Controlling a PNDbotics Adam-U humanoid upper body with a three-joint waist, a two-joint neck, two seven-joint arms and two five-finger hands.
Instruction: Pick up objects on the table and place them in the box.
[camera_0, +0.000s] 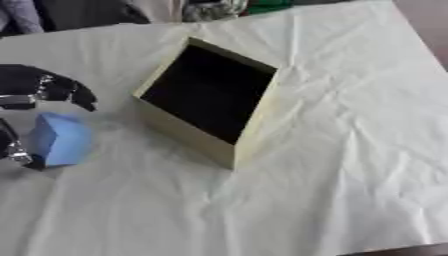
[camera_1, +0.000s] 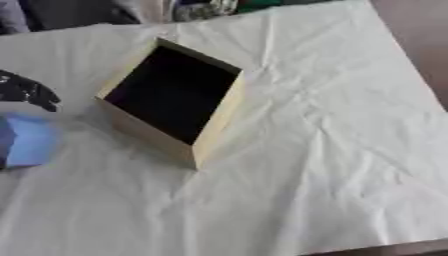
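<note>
A light blue block (camera_0: 61, 139) lies on the white cloth at the far left. My left hand (camera_0: 42, 89) comes in from the left edge. Its dark fingers arch just above the block with a small gap, and its thumb (camera_0: 12, 150) sits against the block's lower left side. The hand is open around the block, not closed on it. To the right of the block stands the cream box (camera_0: 254, 131), open at the top, with a dark inside that shows nothing in it. My right hand shows in neither view.
The white wrinkled cloth (camera_0: 350, 165) covers the table; its right and front parts lie bare. Clothing and dark shapes line the far edge (camera_0: 210, 7). The table's brown edge shows at the lower right corner (camera_1: 411, 247).
</note>
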